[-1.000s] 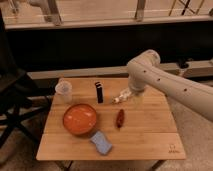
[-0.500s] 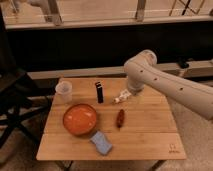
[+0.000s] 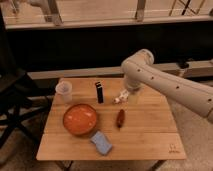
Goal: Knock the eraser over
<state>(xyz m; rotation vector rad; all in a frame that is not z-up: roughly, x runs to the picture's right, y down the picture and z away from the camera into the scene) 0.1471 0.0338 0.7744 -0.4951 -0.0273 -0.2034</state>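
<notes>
The eraser (image 3: 99, 92), a slim black block with a pale band, stands upright on the wooden table (image 3: 145, 135), left of centre toward the back. My gripper (image 3: 130, 93) hangs well above the table a short way to the right of the eraser, apart from it, on the end of the white arm (image 3: 165, 82) that reaches in from the right.
A clear plastic cup (image 3: 64, 92) stands at the back left. An orange bowl (image 3: 80, 119) sits front left of the eraser. A dark red oval object (image 3: 120, 118) lies below the gripper. A blue sponge (image 3: 101, 142) lies near the front edge. A black chair (image 3: 12, 100) stands left of the table.
The arm and gripper have moved slightly left, closer to the eraser. The eraser still stands upright.
</notes>
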